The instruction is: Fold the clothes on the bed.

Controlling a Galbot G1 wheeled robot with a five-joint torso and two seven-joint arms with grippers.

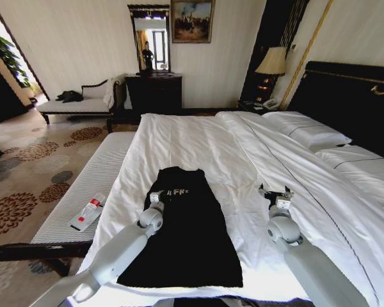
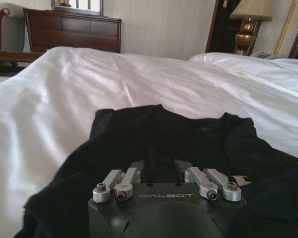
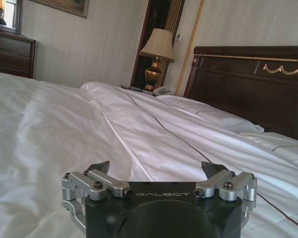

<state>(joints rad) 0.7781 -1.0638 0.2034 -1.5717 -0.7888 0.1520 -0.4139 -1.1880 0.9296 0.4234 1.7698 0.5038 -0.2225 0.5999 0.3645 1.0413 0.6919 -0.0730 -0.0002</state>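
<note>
- Currently black soft short-sleeved T-shirt [image 1: 185, 230] lies part-folded lengthwise near the foot of the large white-duvet bed [image 1: 198, 137]
- left pincer [image 1: 157, 197] opening at its left edge, presumably after pulling a fold
- right pincer [image 1: 276, 194] open, parked on duvet just beside

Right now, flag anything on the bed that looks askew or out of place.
The black T-shirt lies folded narrow, both sleeves tucked in, so the white lettering is cut off. A flat white and red packet sits loose on the bench at the bed's side. Nothing looks spilled or damaged.
</note>
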